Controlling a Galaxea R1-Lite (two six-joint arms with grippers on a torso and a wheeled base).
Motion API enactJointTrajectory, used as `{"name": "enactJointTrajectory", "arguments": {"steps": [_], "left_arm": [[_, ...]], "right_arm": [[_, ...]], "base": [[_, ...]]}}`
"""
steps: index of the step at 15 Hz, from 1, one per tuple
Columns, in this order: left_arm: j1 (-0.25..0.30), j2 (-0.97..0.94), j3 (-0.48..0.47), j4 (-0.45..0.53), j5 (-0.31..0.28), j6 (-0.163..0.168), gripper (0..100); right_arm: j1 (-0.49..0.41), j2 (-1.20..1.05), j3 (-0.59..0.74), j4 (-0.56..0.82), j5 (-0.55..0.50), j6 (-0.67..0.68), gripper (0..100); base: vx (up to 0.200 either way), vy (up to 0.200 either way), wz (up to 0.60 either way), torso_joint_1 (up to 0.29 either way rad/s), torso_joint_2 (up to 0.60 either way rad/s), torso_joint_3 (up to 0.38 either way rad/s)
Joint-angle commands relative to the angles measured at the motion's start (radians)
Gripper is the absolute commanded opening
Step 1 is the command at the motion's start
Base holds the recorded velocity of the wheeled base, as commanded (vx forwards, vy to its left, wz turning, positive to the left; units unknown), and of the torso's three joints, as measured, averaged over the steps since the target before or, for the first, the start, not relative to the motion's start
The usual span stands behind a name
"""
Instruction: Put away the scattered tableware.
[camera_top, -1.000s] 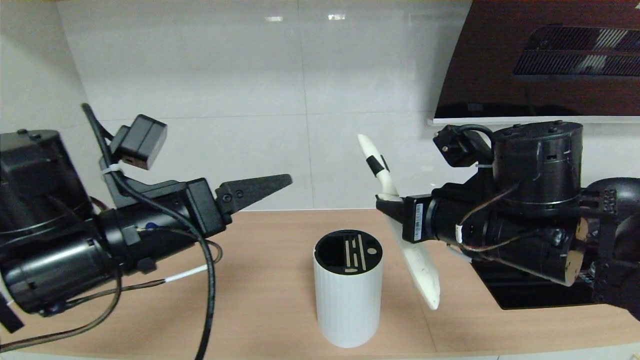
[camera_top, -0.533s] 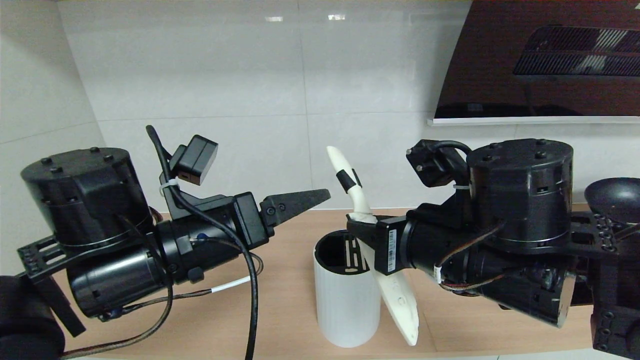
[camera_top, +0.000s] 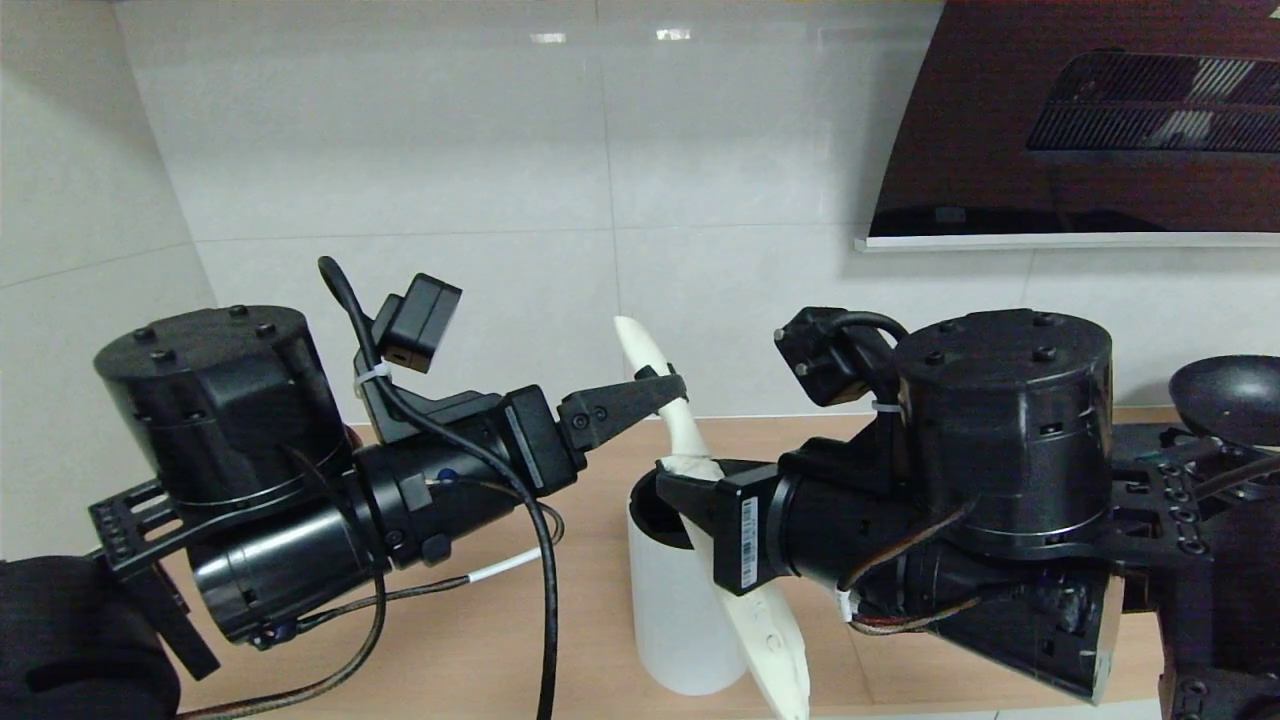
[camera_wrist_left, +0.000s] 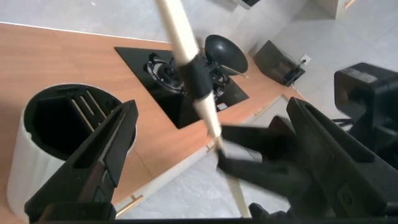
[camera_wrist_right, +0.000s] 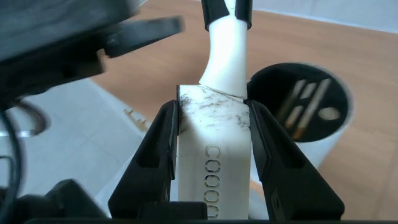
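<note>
Spatula (camera_top: 690, 437), white, black-banded handle

From the head we look forward and a little down over the wooden counter (camera_top: 450, 660) to the tiled wall (camera_top: 500, 150), close over the work. Our left wrist camera sights along the left gripper (camera_wrist_left: 210, 109), near the white paddle (camera_wrist_left: 179, 34), facing the hob (camera_wrist_left: 149, 62). Our right wrist camera peers down the right gripper (camera_wrist_right: 214, 106), very near. All three views share the paddle and the white holder (camera_top: 675, 630).
</note>
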Motion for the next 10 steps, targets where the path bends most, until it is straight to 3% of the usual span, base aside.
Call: {"name": "enactJointTrajectory", "arguments": {"steps": [1,10], "left_arm": [[-0.002,0.004,0.0,0.0,0.001,-0.001,100],[-0.002,0.009,0.002,-0.002,0.001,-0.001,100]], "right_arm": [[0.016,0.016,0.003,-0.019,0.0,0.0,0],[0.052,0.016,0.021,-0.036,-0.001,0.0,0]], "base": [[0.0,0.0,0.0,0.0,0.0,0.0],[0.0,0.0,0.0,0.0,0.0,0.0]]}}
